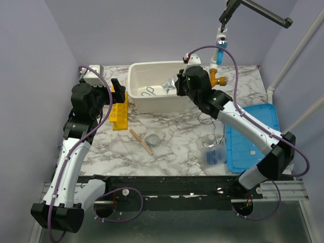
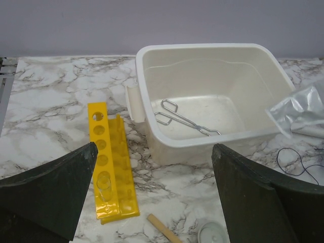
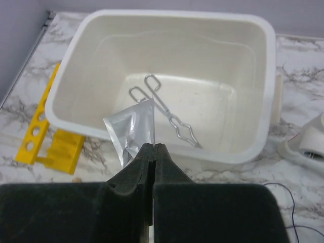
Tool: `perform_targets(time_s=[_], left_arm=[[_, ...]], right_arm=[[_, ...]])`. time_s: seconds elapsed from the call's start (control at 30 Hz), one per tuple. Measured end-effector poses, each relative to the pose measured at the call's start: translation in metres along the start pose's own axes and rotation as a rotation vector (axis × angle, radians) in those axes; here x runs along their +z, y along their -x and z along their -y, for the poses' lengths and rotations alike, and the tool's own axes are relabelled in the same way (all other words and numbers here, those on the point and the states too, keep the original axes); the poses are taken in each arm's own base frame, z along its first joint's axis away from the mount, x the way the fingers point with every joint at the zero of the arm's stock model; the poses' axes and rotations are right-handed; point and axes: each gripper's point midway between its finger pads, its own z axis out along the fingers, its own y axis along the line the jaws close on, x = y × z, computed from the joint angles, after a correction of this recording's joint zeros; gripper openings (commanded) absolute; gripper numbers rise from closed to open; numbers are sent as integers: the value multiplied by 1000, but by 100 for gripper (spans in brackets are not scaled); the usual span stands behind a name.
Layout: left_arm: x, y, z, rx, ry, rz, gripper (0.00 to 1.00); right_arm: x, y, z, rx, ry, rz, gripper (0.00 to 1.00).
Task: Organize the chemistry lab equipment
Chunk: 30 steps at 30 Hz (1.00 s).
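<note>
Pinching one corner of the plastic bag, the right tool is clenched, pads meeting on the film. The bag sticks out ahead of the fingertips, long axis pointing away from the wrist, over the rim of the white bin. Top view puts it above the bin's right side. It looks silvery-clear; I can't make out the contents.

Tongs lie flat on the bin floor. Right wrist view: loop handles far-left, tips near-right, long axis diagonal. Left wrist view shows the same tongs with loops left, tips right.

Left tool is released, fingers spread wide with nothing between them, above the yellow tube rack. The rack lies on the tabletop just beside the bin's left wall, long axis running near-to-far.

Top view alone gives the near half in full:
- wooden stick on a diagonal, far-left to near-right
- small round dish just beside it
- clear glassware next to the blue tray on the right

Left wrist view catches only the stick's end and the dish's edge.
</note>
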Motion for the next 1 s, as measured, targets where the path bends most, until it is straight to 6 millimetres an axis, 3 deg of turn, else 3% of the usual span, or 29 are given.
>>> perform_targets(time_s=[0.13, 0.23, 0.3, 0.37, 0.5, 0.6, 0.77, 0.87, 1.0], left_arm=[[0, 0, 0, 0, 2, 1, 98], [-1, 1, -1, 0, 3, 2, 99], [-1, 1, -1, 0, 4, 2, 98], [0, 1, -1, 1, 6, 3, 98], [-1, 1, -1, 1, 7, 2, 99], [-1, 0, -1, 1, 7, 2, 98], [0, 0, -1, 1, 7, 1, 99], [0, 0, -1, 1, 7, 0, 98], [1, -1, -2, 0, 8, -4, 98]], right_arm=[[30, 28, 8, -5, -59, 78, 2], [54, 29, 11, -36, -106, 86, 57], [72, 20, 12, -61, -134, 69, 85], [81, 8, 13, -83, -147, 41, 97], [80, -3, 13, -100, -130, 23, 100], [62, -10, 10, -110, -104, 18, 100], [21, -33, -53, -145, 42, 13, 100], [4, -69, -92, -162, 125, -26, 100], [1, -134, -113, -195, 146, -135, 100]])
